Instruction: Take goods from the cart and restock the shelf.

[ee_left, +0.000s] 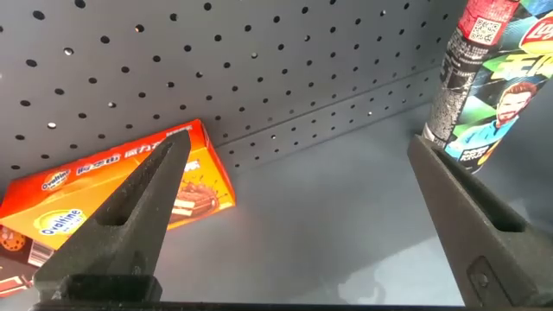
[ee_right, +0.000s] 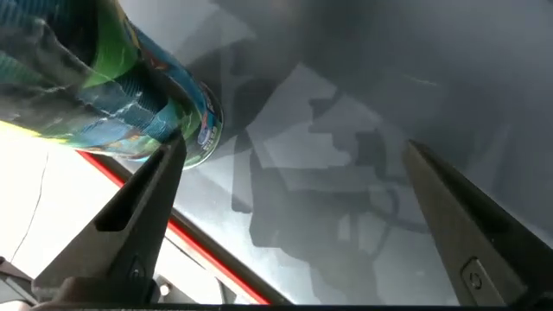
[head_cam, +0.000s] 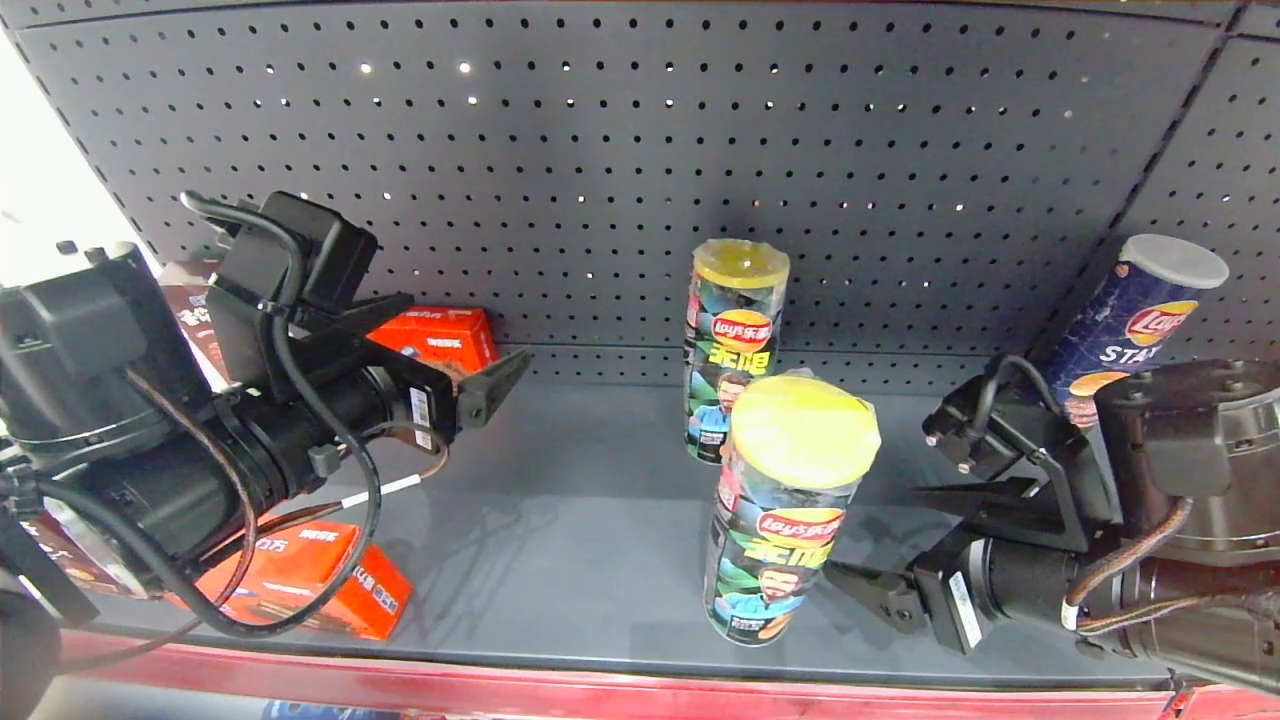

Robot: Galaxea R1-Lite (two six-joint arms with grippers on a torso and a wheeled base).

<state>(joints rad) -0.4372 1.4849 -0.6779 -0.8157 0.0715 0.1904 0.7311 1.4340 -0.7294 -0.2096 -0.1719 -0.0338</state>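
Observation:
Two yellow-lidded chip cans stand upright on the grey shelf (head_cam: 560, 520): one near the front (head_cam: 785, 510) and one farther back (head_cam: 733, 350). My right gripper (head_cam: 872, 530) is open just to the right of the front can, holding nothing. In the right wrist view that can (ee_right: 112, 104) lies beside one finger (ee_right: 138, 216), outside the open right gripper (ee_right: 294, 216). My left gripper (head_cam: 468, 328) is open over the shelf's left part, in front of an orange box (head_cam: 440, 335). The left wrist view has the open left gripper (ee_left: 294, 216) empty, between the orange box (ee_left: 104, 199) and the rear can (ee_left: 484, 78).
A blue chip can (head_cam: 1130, 330) leans against the pegboard back (head_cam: 640, 150) at the right. A second orange box (head_cam: 310, 580) lies at the front left by the shelf's red front edge (head_cam: 600, 685). Bare shelf lies between the boxes and the cans.

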